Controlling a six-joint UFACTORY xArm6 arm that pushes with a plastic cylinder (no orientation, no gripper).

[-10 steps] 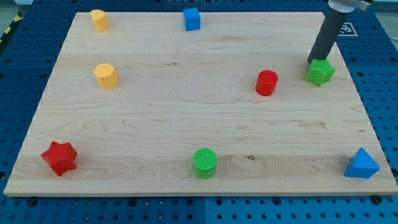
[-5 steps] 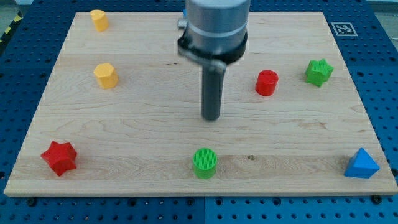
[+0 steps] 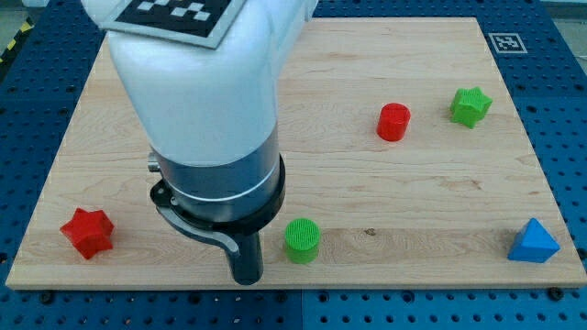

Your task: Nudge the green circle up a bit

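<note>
The green circle (image 3: 302, 239) stands near the board's bottom edge, a little right of centre. My tip (image 3: 246, 280) is at the bottom edge, just left of and slightly below the green circle, with a small gap between them. The arm's white and grey body (image 3: 206, 110) fills the view's upper left and hides the blocks behind it.
A red star (image 3: 88, 232) lies at the bottom left. A red cylinder (image 3: 393, 121) and a green star (image 3: 470, 105) lie at the upper right. A blue triangle (image 3: 534, 242) lies at the bottom right. The wooden board (image 3: 440, 202) rests on a blue pegboard.
My tip has swept from the green star at the upper right, across the board's middle, down to the bottom edge left of the green circle. The arm now hides the yellow and blue blocks.
</note>
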